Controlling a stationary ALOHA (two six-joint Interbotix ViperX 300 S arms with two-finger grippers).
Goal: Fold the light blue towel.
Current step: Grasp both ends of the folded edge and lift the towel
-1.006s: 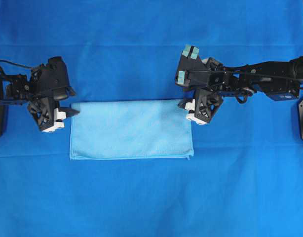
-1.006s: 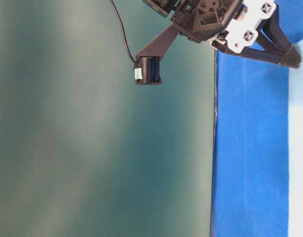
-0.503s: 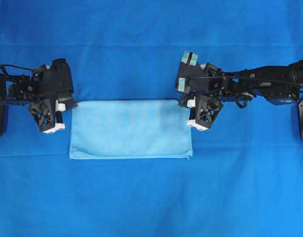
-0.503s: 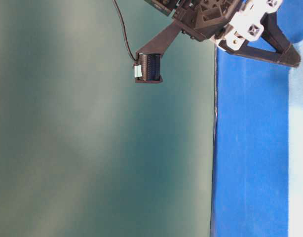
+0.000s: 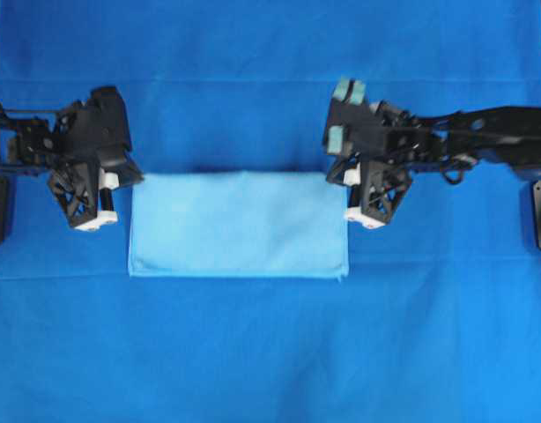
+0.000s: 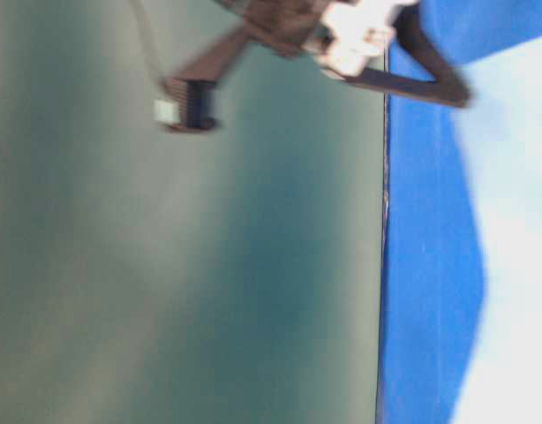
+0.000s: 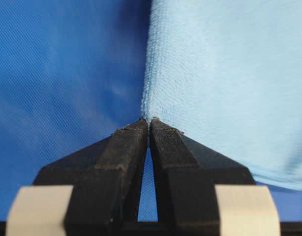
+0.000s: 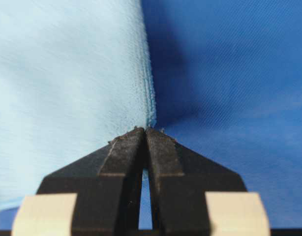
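Left fingers [image 7: 149,129] pinch towel [image 5: 238,224] corner at their tips, right fingers [image 8: 144,135] pinch the opposite corner, towel stretched between them over blue tabletop [image 5: 270,352]

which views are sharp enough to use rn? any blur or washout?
Table-level: motion-smeared, left hand streaked, light blue towel washed out near white. Overhead: slightly soft, even light, towel outline clear. Both wrist views: crisp at the shut fingertips pinching the towel's corners, weave softening farther off.
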